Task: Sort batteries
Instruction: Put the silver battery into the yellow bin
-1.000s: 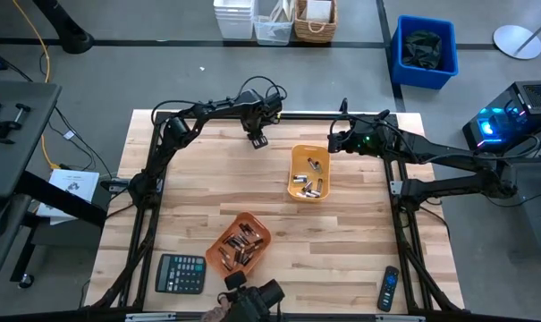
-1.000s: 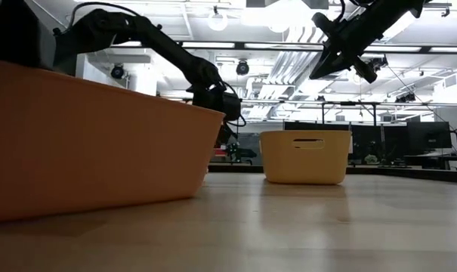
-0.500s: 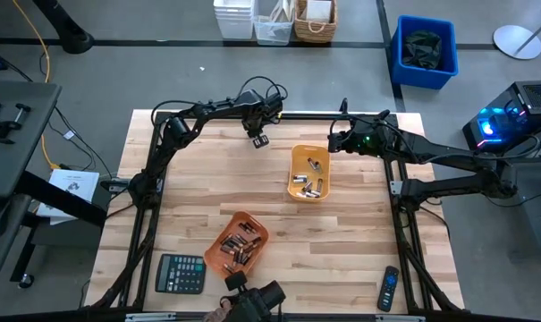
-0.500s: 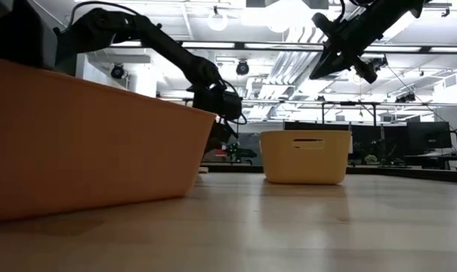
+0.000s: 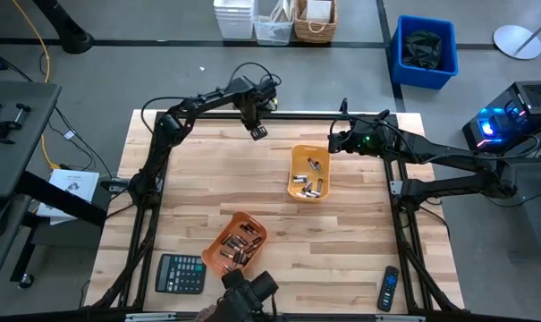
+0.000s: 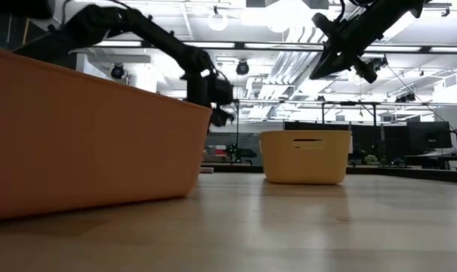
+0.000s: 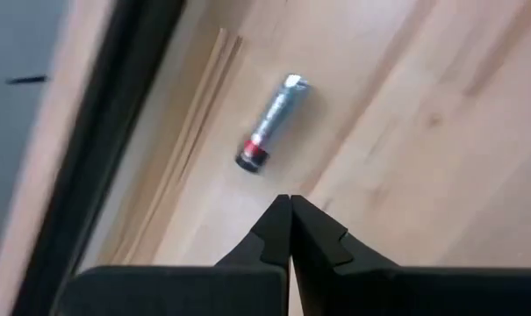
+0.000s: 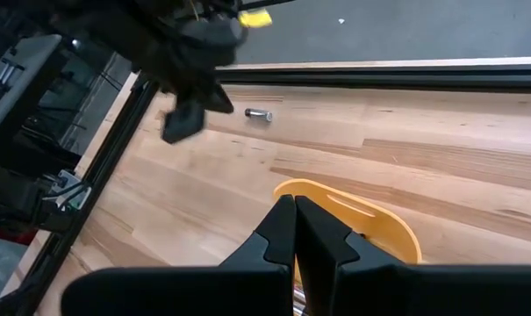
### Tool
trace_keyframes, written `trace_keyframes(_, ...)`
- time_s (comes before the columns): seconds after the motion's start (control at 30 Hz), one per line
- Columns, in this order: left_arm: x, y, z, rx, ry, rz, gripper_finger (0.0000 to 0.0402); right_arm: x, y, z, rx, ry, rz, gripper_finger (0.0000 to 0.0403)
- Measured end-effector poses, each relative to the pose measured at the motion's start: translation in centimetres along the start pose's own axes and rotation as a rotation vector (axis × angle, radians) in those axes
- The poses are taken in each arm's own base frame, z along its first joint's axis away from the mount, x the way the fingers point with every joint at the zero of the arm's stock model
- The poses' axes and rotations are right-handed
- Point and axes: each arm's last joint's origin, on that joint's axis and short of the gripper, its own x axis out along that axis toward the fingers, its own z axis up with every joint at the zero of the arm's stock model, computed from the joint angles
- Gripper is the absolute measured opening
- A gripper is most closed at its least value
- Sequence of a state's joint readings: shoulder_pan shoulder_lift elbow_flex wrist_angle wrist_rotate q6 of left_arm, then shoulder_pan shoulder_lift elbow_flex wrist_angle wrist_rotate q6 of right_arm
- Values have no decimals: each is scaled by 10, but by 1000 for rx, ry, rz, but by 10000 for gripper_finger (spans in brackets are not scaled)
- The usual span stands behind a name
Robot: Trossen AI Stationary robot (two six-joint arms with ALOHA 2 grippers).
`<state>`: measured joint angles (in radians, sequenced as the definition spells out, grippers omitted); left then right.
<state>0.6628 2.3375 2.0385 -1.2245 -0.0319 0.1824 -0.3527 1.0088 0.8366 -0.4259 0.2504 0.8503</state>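
My left gripper (image 5: 257, 131) (image 7: 289, 204) is shut and hangs over the table's far edge, touching nothing. A single silvery battery with a red band (image 7: 269, 123) (image 8: 259, 115) lies on its side on the wood just beyond the fingertips. My right gripper (image 5: 333, 139) (image 8: 295, 206) is shut and hovers at the far end of the yellow tray (image 5: 296, 161) (image 8: 370, 204), which holds several batteries (image 5: 311, 183). The orange tray (image 5: 224, 234) near the near edge holds several more batteries (image 5: 239, 249).
A black calculator (image 5: 181, 273) lies left of the orange tray and a black remote control (image 5: 389, 289) at the near right corner. The black table frame runs along the far edge (image 7: 98, 132). Bare wood lies between the two trays.
My left gripper has risen and drawn a little toward the table's far edge, and has closed. The orange tray has shifted slightly toward the table's left. My right arm has kept still.
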Motion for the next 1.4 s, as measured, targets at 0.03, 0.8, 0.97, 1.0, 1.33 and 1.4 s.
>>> trace_keyframes(0.03, -6, 0, -1, -1, -13, 2, 5, 0, 0, 0, -2, 0, 0, 0)
trace_keyframes(0.8, -21, -51, -30, 20, -502, -75, 0, 0, 0, -1, -10, 18, 8, 0)
trace_keyframes(0.97, -15, -36, -44, -221, -807, -12, 0, 0, -1, 0, -14, 3, -4, 0)
trace_keyframes(1.0, -10, -28, -45, -304, -801, -23, 0, 0, -1, 0, -9, 1, -6, 0)
trace_keyframes(1.33, 17, -1, -38, -393, -770, -30, 0, 0, -1, 0, 41, -1, -6, 0)
trace_keyframes(1.4, 16, 0, -36, -382, -774, -30, 0, 0, -1, 0, 43, -1, -6, 0)
